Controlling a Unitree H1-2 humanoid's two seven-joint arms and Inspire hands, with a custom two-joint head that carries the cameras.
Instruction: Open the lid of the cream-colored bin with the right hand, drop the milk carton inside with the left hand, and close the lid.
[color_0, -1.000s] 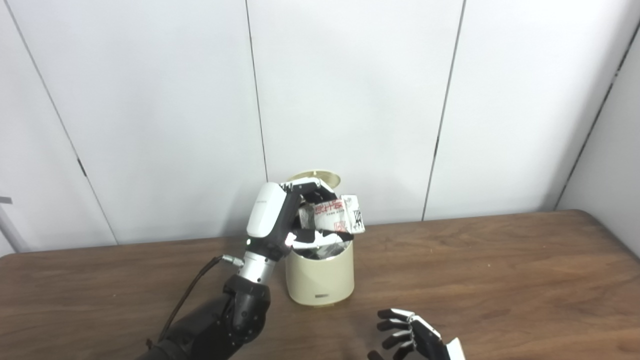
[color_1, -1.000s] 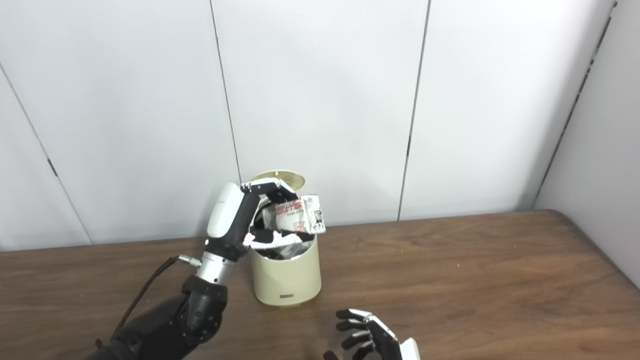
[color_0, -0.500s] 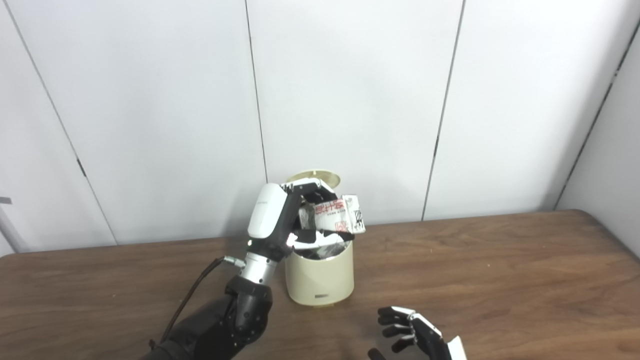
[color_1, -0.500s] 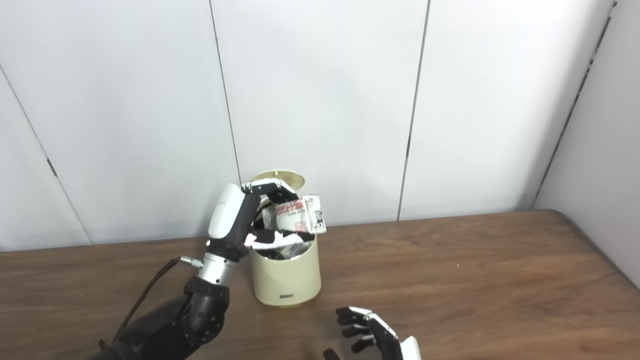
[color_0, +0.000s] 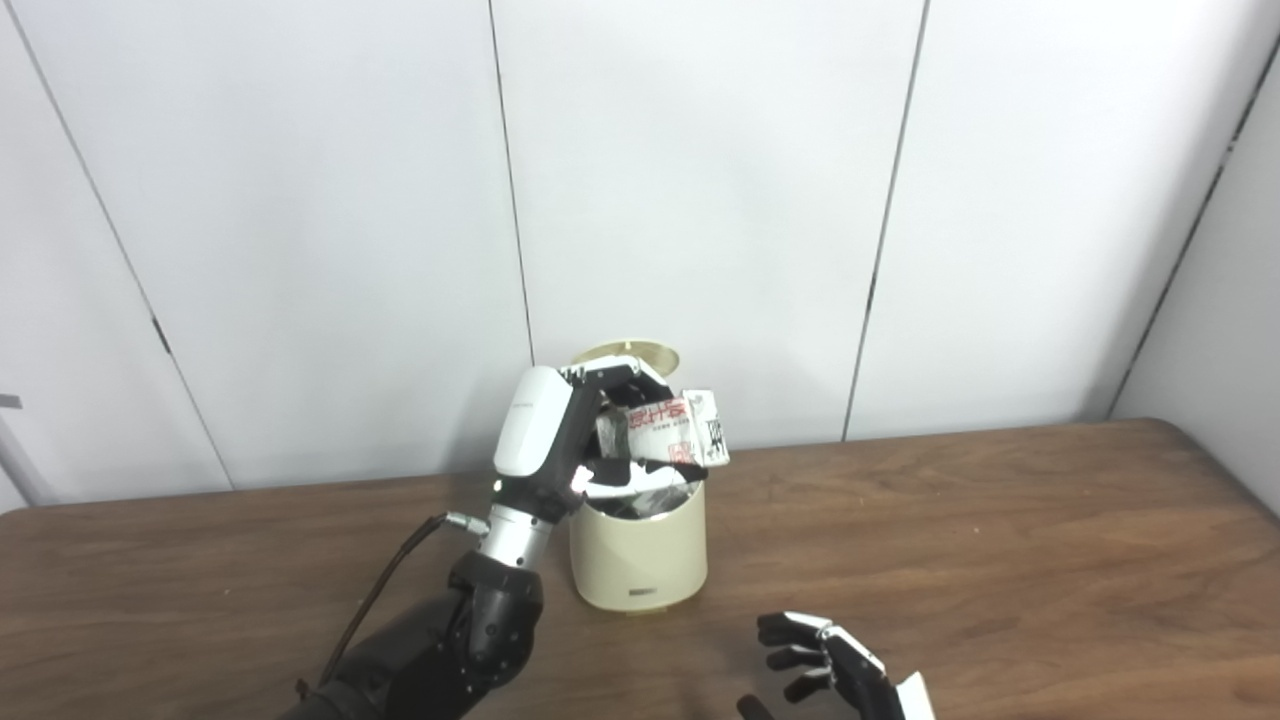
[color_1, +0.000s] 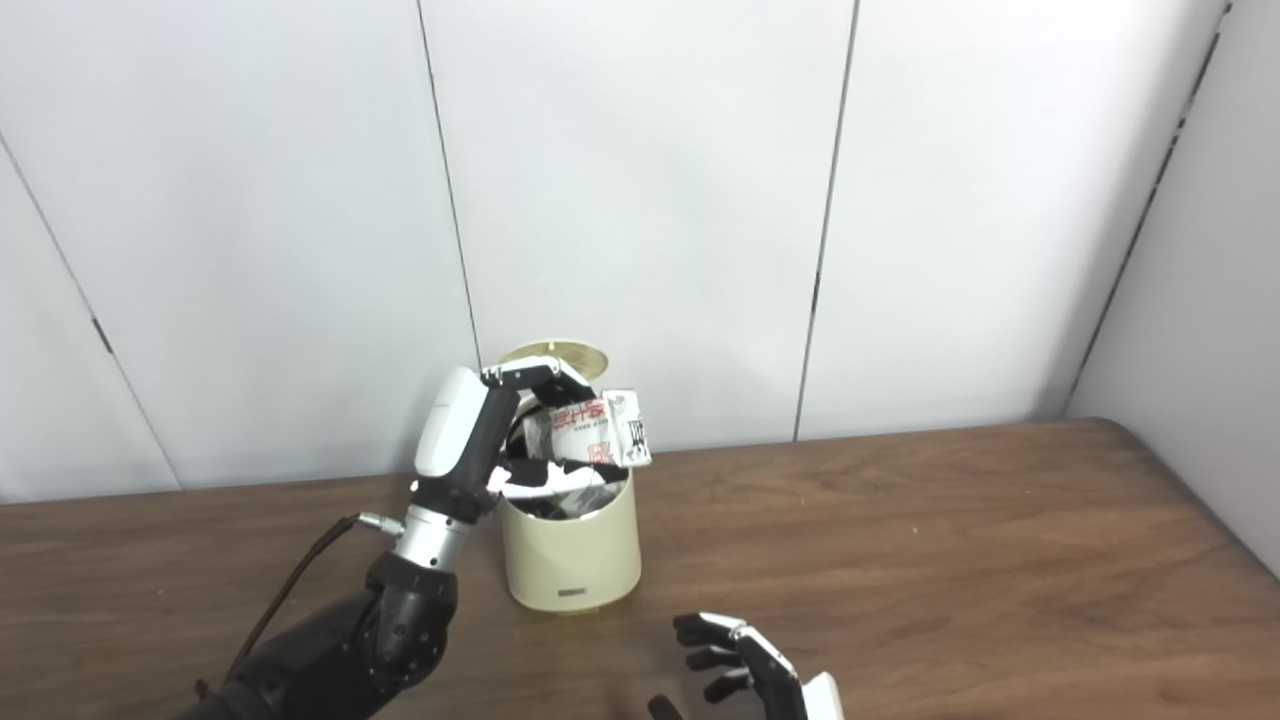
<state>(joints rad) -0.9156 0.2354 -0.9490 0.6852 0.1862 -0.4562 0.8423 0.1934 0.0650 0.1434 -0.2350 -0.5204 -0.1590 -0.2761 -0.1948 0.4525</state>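
Observation:
The cream-colored bin (color_0: 640, 550) stands on the wooden table (color_0: 1000, 540), its round lid (color_0: 628, 355) tipped up at the back. My left hand (color_0: 560, 435) is shut on the white and red milk carton (color_0: 670, 430) and holds it on its side just above the bin's open mouth. My right hand (color_0: 830, 670) is open and empty, low at the front of the table, to the right of the bin and apart from it. The same scene shows in the right eye view, with the bin (color_1: 572, 555) and carton (color_1: 598, 428).
A white panelled wall (color_0: 700, 200) runs right behind the bin. A black cable (color_0: 385, 590) hangs from my left wrist.
My right hand has shifted up slightly. The left hand and carton stay in place over the bin.

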